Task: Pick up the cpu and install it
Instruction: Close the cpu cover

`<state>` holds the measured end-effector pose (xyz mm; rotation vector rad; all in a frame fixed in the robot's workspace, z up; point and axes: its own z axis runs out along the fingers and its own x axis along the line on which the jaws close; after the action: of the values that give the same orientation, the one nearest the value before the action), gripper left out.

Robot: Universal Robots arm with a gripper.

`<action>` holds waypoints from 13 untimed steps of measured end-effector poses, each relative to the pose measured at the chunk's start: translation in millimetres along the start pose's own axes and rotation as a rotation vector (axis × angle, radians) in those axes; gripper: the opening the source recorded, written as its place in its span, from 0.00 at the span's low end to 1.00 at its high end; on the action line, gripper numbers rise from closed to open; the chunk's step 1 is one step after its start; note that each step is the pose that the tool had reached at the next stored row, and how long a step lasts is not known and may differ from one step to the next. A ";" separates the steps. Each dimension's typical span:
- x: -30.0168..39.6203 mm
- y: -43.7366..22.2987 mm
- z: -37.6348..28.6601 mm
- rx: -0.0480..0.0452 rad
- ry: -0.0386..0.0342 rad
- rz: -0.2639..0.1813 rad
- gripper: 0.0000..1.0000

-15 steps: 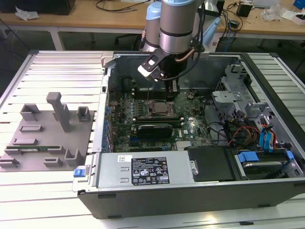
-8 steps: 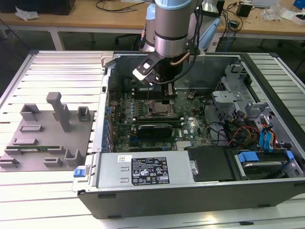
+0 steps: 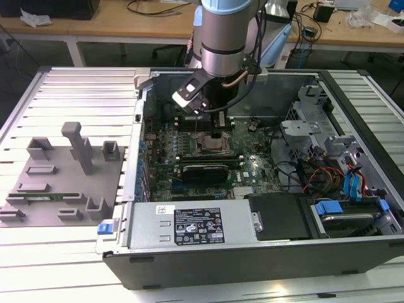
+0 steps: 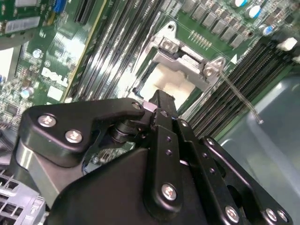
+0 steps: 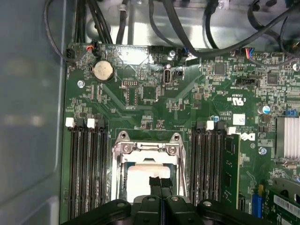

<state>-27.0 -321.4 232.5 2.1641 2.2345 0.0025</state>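
Black fingers [image 5: 154, 183] pinched narrow, over pale shiny square cpu [image 5: 140, 178], lying inside socket frame [image 5: 147, 149]

The motherboard [image 5: 154, 101] is deep green, flecked with fine silver traces, and its memory slots [image 5: 86, 164] are black with white clips. The cpu [image 5: 140, 176] is pale silver-white inside a shiny silver socket frame [image 5: 150, 147]. The end effector [image 5: 159, 182] is matte black, dotted with bright screws. The ribbed worktop [image 3: 82, 95] is silver-white — the fixture tray [image 3: 57, 189] plain grey.

Wooden desks [image 3: 113, 25] behind, cluttered with cables [image 3: 148, 7], slatted metal table [image 3: 82, 95]
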 end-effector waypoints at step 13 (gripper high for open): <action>0.0 0.0 0.1 -0.0009 0.0050 -0.236 0.11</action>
<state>-27.0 -321.4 232.4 1.8876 2.4763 0.0033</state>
